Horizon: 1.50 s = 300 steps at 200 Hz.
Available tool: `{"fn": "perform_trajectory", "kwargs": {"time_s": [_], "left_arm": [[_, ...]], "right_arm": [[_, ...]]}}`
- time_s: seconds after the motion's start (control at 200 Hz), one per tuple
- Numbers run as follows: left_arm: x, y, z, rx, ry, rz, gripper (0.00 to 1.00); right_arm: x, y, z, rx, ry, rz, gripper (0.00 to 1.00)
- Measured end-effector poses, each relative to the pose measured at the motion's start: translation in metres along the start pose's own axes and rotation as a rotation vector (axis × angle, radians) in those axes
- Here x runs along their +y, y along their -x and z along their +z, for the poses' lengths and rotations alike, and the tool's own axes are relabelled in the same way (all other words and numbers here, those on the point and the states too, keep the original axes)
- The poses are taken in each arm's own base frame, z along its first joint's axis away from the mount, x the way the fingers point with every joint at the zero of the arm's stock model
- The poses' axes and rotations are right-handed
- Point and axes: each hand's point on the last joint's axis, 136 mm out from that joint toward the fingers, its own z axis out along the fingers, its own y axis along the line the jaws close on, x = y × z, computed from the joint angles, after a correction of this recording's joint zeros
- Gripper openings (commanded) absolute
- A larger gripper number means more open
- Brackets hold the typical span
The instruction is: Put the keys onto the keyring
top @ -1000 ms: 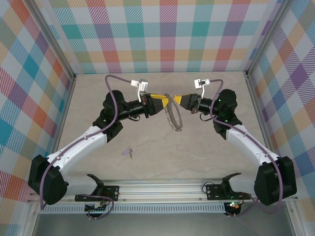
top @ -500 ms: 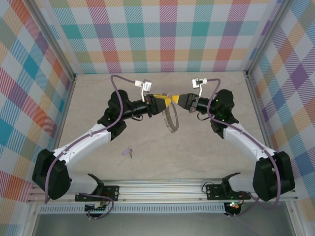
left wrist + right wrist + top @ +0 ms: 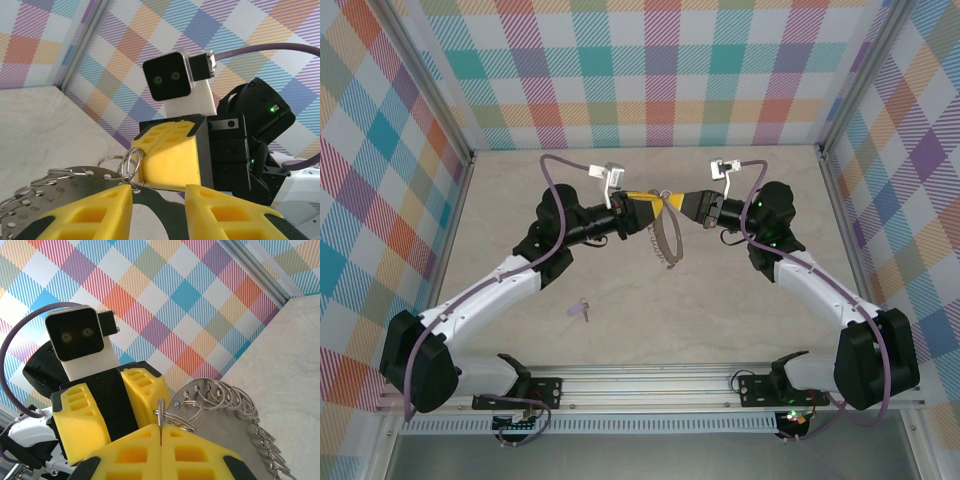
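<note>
1. The keyring (image 3: 220, 427), a flat silvery-grey metal plate rimmed with small wire rings, hung in mid-air between both grippers
2. The right gripper (image 3: 161, 432) was fully closed, its jaws pinching one split ring (image 3: 161, 415) at the plate's edge
3. The left gripper (image 3: 159, 196) stood partly open with the plate across the gap; whether it pressed on the plate could not be told
4. The tiny lilac-headed key (image 3: 583, 309) lay flat on the beige table (image 3: 740, 300), well apart from the keyring, near the left arm (image 3: 490, 295)
5. The key seemed light, rigid and slippery, best nipped by its shaft so the head stayed free; the springy rings would probably resist opening
</note>
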Motion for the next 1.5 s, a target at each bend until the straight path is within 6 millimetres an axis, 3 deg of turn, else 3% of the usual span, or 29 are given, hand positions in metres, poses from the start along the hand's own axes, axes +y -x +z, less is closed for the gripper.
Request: {"fn": "perform_trajectory", "kwargs": {"time_s": [0.325, 0.69, 1.0, 1.5], "left_arm": [[0.003, -0.001, 0.001, 0.000, 0.013, 0.009, 0.33], [0.022, -0.014, 0.018, 0.035, 0.021, -0.032, 0.33], [0.017, -0.005, 0.019, 0.004, 0.004, -0.029, 0.38], [0.008, 0.008, 0.017, -0.042, -0.026, -0.012, 0.37]], "right_arm": [[0.002, 0.000, -0.001, -0.001, 0.003, -0.004, 0.00], [0.002, 0.002, -0.001, -0.008, -0.001, -0.005, 0.00], [0.001, 0.002, -0.002, -0.019, -0.008, -0.016, 0.00], [-0.002, -0.004, -0.002, -0.002, -0.008, -0.009, 0.00]]}}
